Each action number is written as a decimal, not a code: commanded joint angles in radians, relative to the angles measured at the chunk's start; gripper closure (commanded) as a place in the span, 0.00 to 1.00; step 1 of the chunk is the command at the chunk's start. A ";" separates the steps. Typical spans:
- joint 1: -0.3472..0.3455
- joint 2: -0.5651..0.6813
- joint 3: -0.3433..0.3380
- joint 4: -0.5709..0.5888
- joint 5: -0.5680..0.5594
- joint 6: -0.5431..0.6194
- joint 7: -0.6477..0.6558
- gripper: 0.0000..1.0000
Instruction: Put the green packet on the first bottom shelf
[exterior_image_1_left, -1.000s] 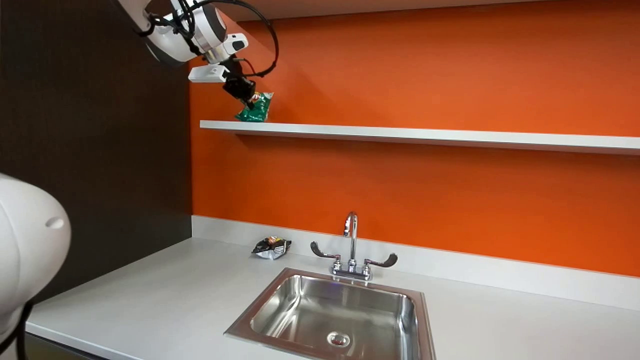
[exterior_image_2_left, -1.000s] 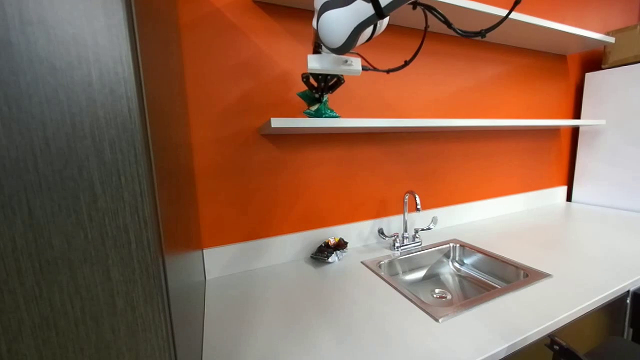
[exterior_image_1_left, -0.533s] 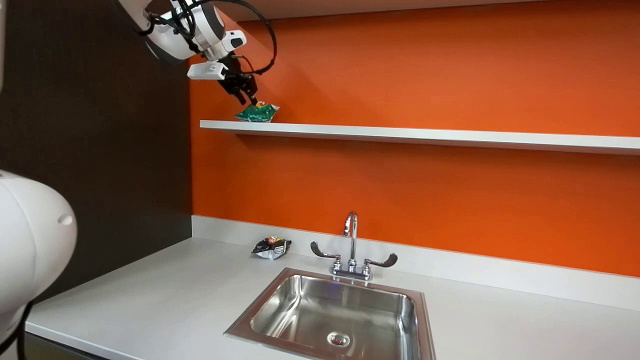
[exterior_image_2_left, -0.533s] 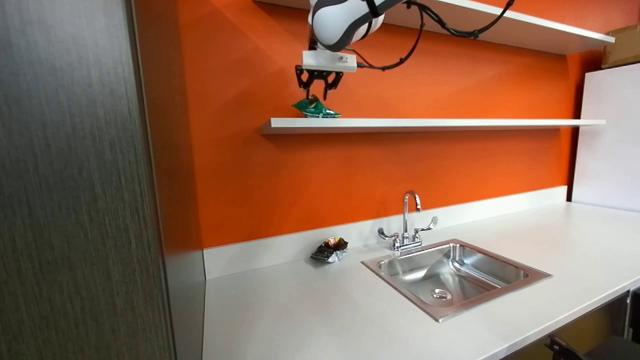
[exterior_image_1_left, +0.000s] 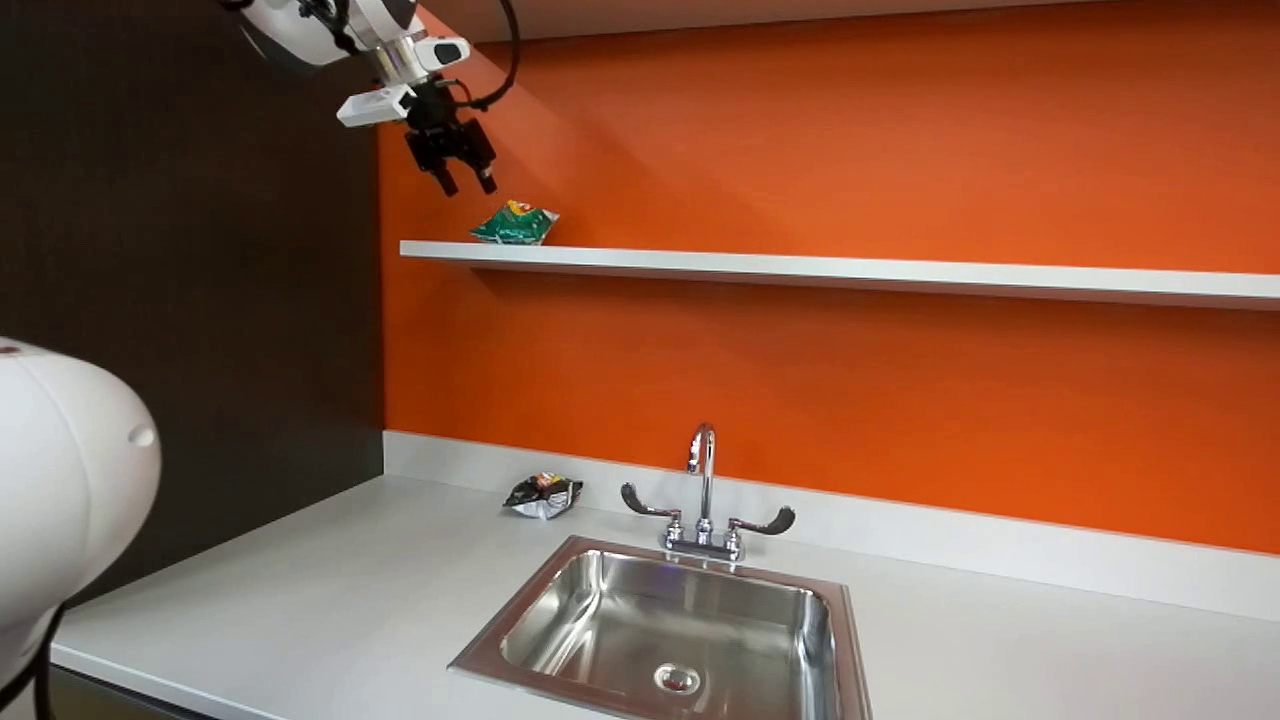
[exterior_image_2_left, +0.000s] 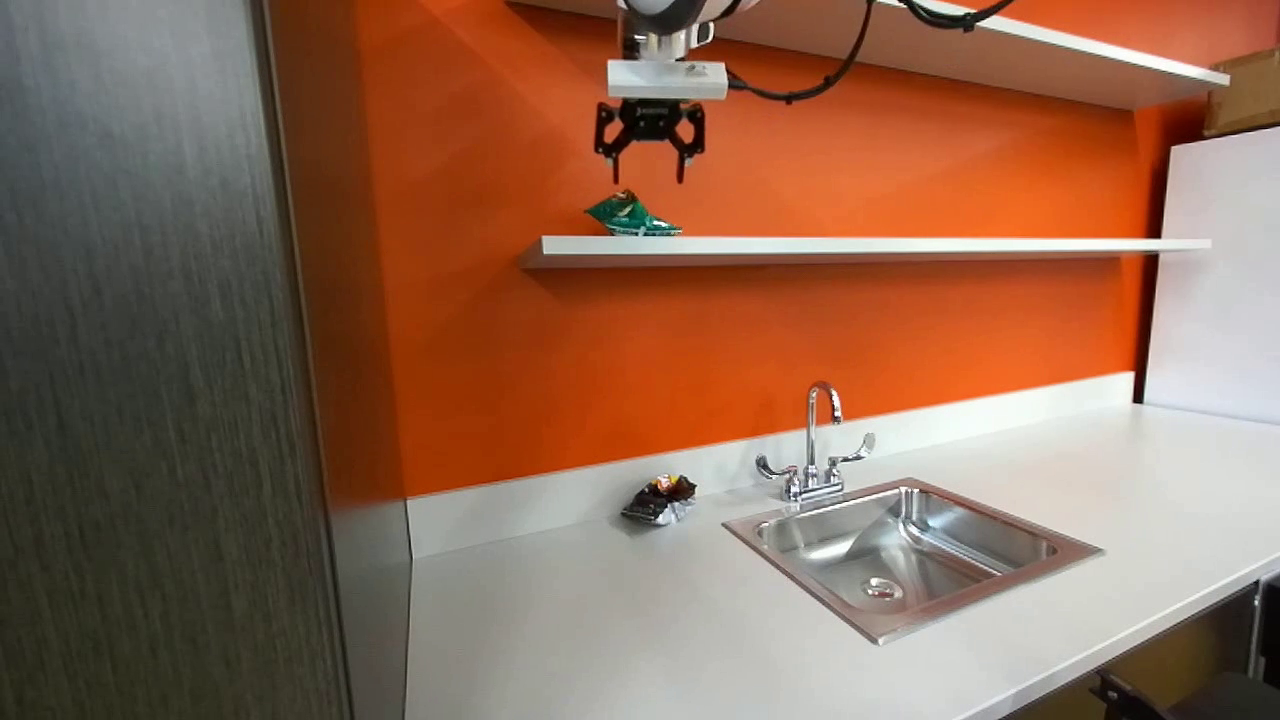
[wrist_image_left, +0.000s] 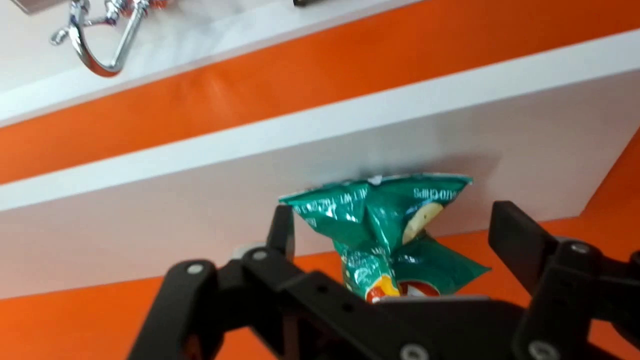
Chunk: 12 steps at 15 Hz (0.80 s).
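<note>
The green packet (exterior_image_1_left: 515, 225) (exterior_image_2_left: 630, 217) (wrist_image_left: 372, 215) rests crumpled on the first bottom shelf (exterior_image_1_left: 800, 265) (exterior_image_2_left: 850, 246) (wrist_image_left: 300, 122), close to the shelf's end by the dark panel. Above the packet and apart from it hangs my gripper (exterior_image_1_left: 468, 188) (exterior_image_2_left: 648, 180), open, its fingers spread wide with nothing gripped. In the wrist view the packet appears in the gap between the fingers (wrist_image_left: 282, 230), beyond the fingertips; its lower part is hidden behind the gripper's body.
A dark and silver crumpled packet (exterior_image_1_left: 543, 495) (exterior_image_2_left: 660, 500) lies on the counter (exterior_image_1_left: 330, 590) beside the tap (exterior_image_1_left: 705, 490). A steel sink (exterior_image_2_left: 1000, 577) is set into the counter. Overhead runs an upper shelf (exterior_image_2_left: 1100, 55). A tall dark panel (exterior_image_1_left: 200, 300) closes off one side.
The gripper was shut on the green packet a second ago. It opened, the packet sagged lower onto the shelf, and the gripper rose and drew back from it.
</note>
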<state>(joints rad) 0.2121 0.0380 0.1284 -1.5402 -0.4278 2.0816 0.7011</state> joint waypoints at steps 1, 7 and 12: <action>-0.007 -0.119 0.025 -0.099 0.118 -0.164 -0.071 0.00; -0.022 -0.293 0.018 -0.329 0.377 -0.321 -0.299 0.00; -0.023 -0.396 -0.004 -0.578 0.446 -0.302 -0.560 0.00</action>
<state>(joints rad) 0.2056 -0.2755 0.1294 -1.9688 -0.0138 1.7526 0.2878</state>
